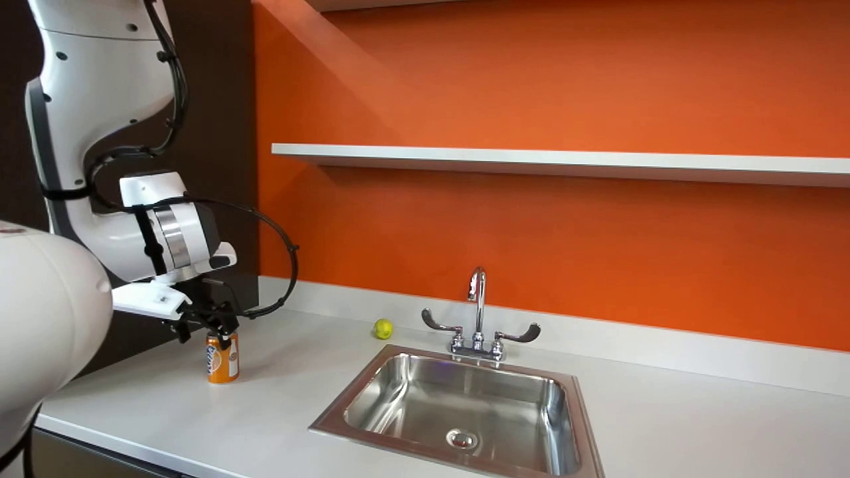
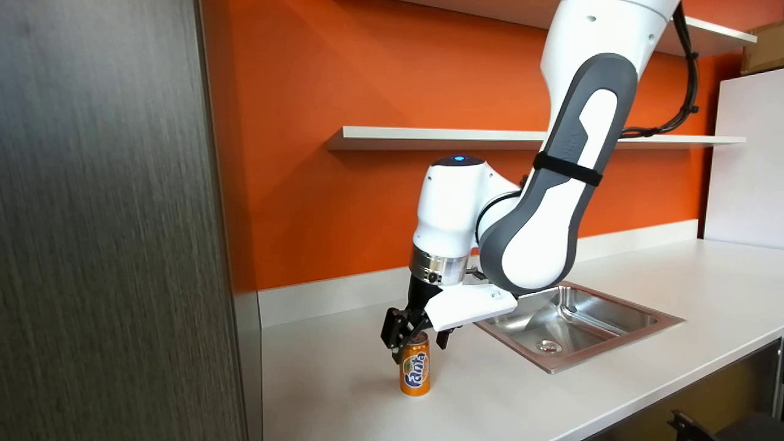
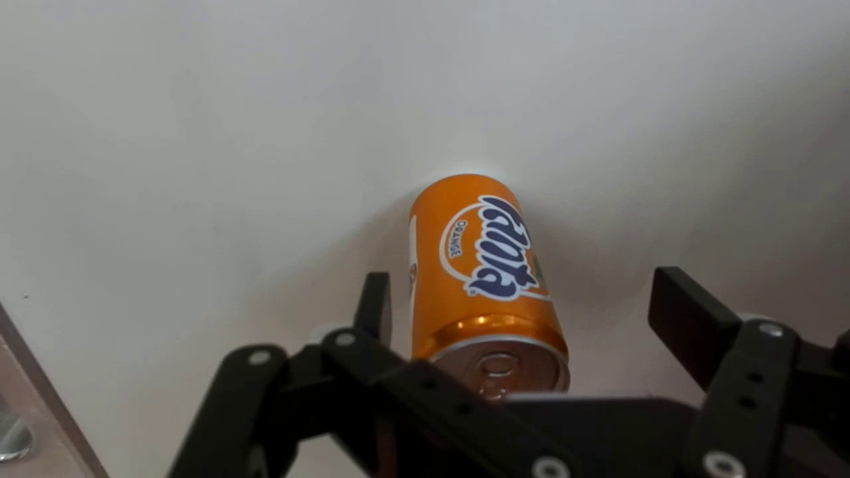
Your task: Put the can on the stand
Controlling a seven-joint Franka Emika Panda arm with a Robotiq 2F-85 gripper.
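The can [image 1: 223,362] stood upright on the countertop [image 1: 677,418], to the side of the sink [image 1: 362,385] and apart from it. On that side of the sink, the gripper [image 3: 524,299] hung at the can's top, its fingers [image 3: 687,325] spread loose, one just beside the can, the other farther off. A yellow-green ball [image 1: 383,328] lay near the sink's back corner; the white shelf [image 1: 531,157] ran higher than the sink.

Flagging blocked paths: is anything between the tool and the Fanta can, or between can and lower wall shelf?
Nothing visible: in the wrist view the open tool frames the Fanta can; exterior views show no object, the arm aside, between can and lower wall shelf.
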